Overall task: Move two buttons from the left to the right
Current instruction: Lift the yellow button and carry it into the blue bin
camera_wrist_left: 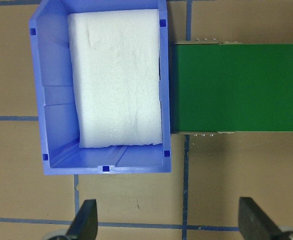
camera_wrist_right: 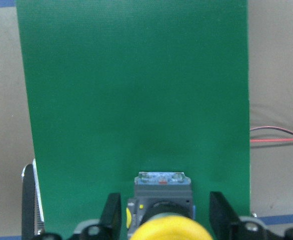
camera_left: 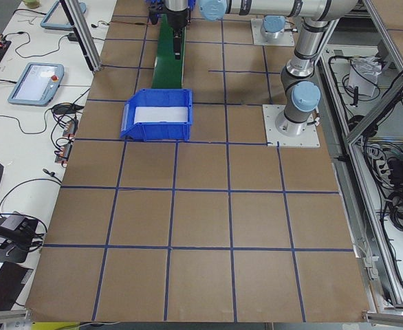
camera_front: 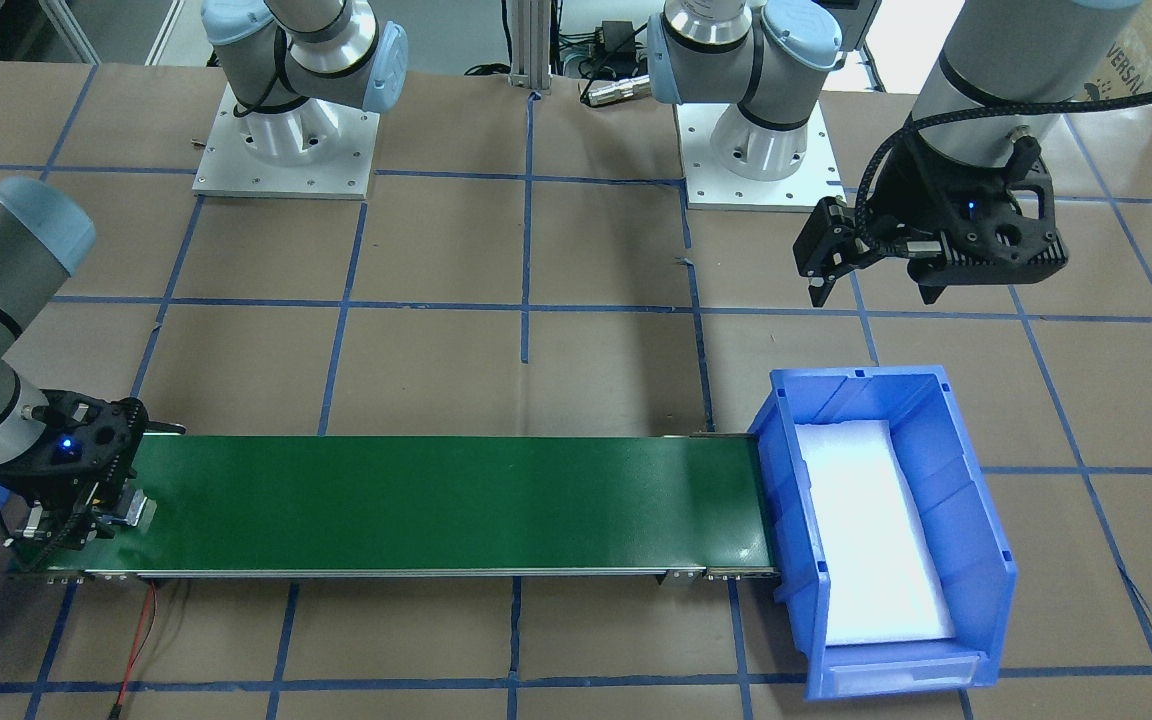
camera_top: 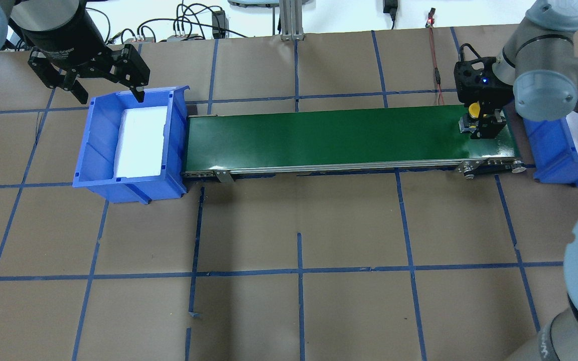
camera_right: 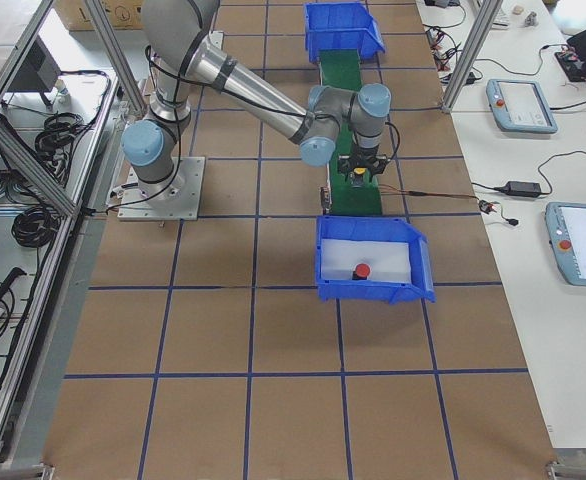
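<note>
Brown paper-covered table [camera_top: 349, 225], gridded with blue tape. On it we log a long green conveyor belt [camera_top: 329, 138] running from the robot's left to its right.

At the belt's left end, touching it: blue plastic bin [camera_top: 99, 145], lined with a white foam pad [camera_top: 141, 140]. No button shows in it.

Just past the belt's right end: second blue plastic bin [camera_right: 373, 290], also foam-lined.

Left gripper [camera_wrist_left: 169, 225] hovers high, roughly over the edge of the left bin, on the side toward the robot. Its fingers [camera_wrist_left: 86, 222] are spread wide and hold nothing.

Right gripper [camera_wrist_right: 165, 212] is down at the right end of the belt, fingers [camera_wrist_right: 111, 215] on either side of the yellow button [camera_top: 474, 109]. We note a gap between them and its base, wider on one side, so the jaws stand apart, not pinching.

The yellow button is a small mushroom-head push type on a grey-black square base; it sits upright on the belt.

The red button [camera_right: 360, 270], same type, lies on the foam in the right bin.
</note>
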You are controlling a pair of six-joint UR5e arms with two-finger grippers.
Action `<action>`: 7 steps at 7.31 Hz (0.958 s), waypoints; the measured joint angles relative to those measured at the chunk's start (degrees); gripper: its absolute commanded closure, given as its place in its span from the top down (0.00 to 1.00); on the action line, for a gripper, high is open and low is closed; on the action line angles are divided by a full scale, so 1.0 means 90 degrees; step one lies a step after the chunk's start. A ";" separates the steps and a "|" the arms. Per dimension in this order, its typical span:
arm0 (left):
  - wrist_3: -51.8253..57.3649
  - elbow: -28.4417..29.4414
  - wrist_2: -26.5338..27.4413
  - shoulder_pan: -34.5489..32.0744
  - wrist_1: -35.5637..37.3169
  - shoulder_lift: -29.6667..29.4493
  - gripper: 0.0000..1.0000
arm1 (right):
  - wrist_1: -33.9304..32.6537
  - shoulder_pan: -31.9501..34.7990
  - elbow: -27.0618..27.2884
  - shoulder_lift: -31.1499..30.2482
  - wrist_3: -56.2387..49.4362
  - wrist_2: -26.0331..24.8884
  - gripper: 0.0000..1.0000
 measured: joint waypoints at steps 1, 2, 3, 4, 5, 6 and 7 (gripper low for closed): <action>-0.0002 -0.0001 -0.0003 0.0000 -0.0002 0.0001 1.00 | -0.0002 -0.0009 -0.0024 -0.0007 -0.0004 -0.0007 0.06; -0.0003 -0.0003 -0.0005 0.0000 0.0000 0.0000 1.00 | 0.0002 -0.0024 -0.0071 -0.0048 -0.0018 0.0009 0.06; -0.0004 -0.0004 -0.0003 0.0000 0.0002 -0.0001 1.00 | 0.0039 -0.0044 -0.0216 -0.0136 -0.0096 0.0009 0.07; -0.0004 -0.0004 -0.0004 0.0000 0.0002 -0.0001 1.00 | 0.0173 -0.0107 -0.0466 -0.0257 -0.0245 -0.0018 0.07; -0.0004 -0.0004 -0.0005 0.0000 0.0002 -0.0002 1.00 | 0.0366 -0.0312 -0.0724 -0.0414 -0.0446 -0.0032 0.07; -0.0004 -0.0004 -0.0004 0.0000 0.0002 -0.0002 1.00 | 0.0490 -0.0687 -0.0877 -0.0558 -0.0734 -0.0010 0.07; -0.0004 -0.0004 -0.0002 0.0000 0.0002 -0.0002 1.00 | 0.0540 -0.1207 -0.0955 -0.0616 -0.1164 0.0025 0.07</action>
